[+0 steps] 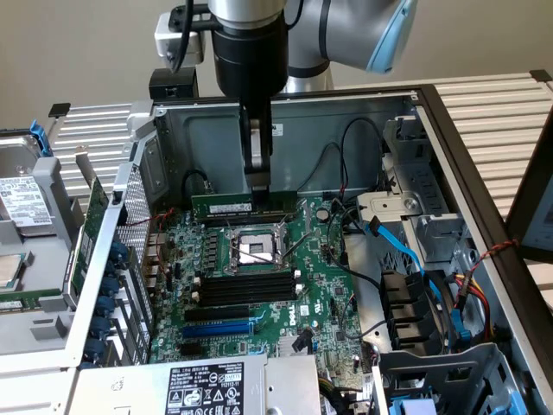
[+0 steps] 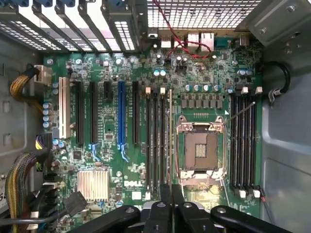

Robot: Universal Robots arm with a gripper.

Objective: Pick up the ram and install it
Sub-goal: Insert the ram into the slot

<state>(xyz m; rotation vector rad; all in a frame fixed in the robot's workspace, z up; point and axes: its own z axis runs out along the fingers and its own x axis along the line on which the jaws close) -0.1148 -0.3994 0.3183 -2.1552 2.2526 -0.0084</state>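
Soft, even light filled both views. In the exterior view the slatted bench [image 1: 501,112] was bright, the computer case [image 1: 199,130] interior dimmer. In the wrist view the vent grille [image 2: 194,12] glared white and the heatsink [image 2: 92,184] gleamed.

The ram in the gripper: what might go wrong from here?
1. The ram, gripped by the gripper, stands edge-down by the black memory slots. If it is slightly off line with a slot, pressing down might bend it or jam it.
2. The open processor socket lies right beside it, so a slip could strike that.
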